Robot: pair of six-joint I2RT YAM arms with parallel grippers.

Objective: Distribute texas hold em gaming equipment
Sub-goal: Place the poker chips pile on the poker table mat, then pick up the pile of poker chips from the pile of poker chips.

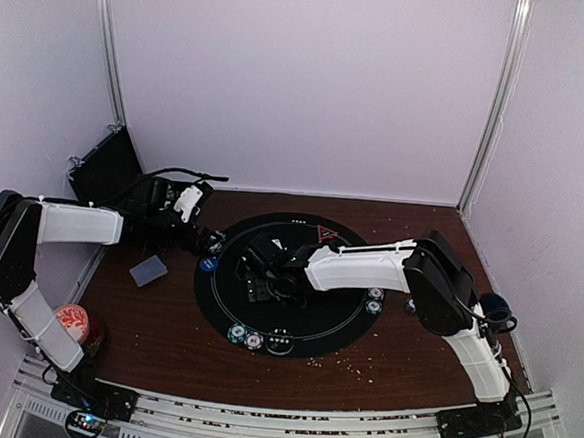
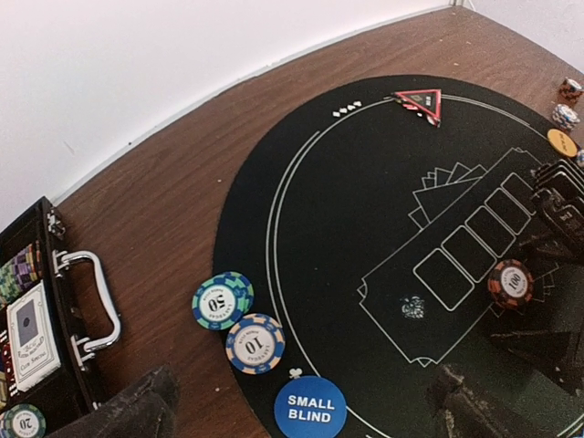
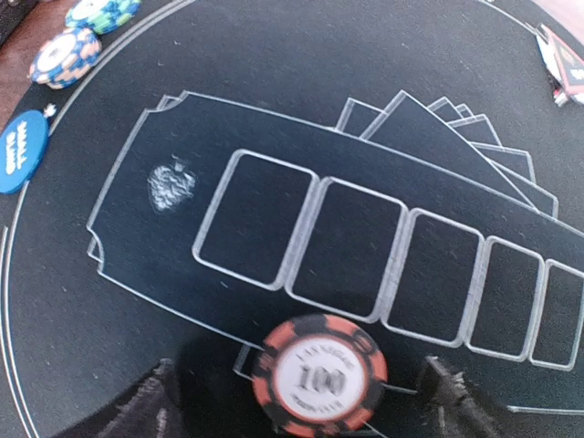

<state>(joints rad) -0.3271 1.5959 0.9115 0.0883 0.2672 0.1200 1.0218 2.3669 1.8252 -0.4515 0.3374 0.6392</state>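
Observation:
A black round poker mat [image 1: 315, 321] lies mid-table. My left gripper [image 1: 213, 242] hovers open and empty over the mat's left edge. Its fingers [image 2: 128, 411] flank a blue SMALL BLIND button [image 2: 310, 407]. A teal 50 chip [image 2: 221, 300] and a blue-and-peach 10 chip [image 2: 255, 343] lie just beyond it. My right gripper [image 1: 260, 282] is open low over the mat. A red-and-black 100 chip [image 3: 319, 374] lies flat between its fingers [image 3: 137, 406], touching neither. A red triangle marker [image 2: 421, 101] sits at the mat's far edge. A grey-blue card deck [image 1: 149, 270] lies left of the mat.
An open black chip case [image 2: 36, 319] stands at the back left. A red-topped can [image 1: 72, 321] is at the near left and a dark blue mug [image 1: 494, 311] at the right edge. More chips sit at the mat's near edge [image 1: 244, 336] and right edge [image 1: 374, 301].

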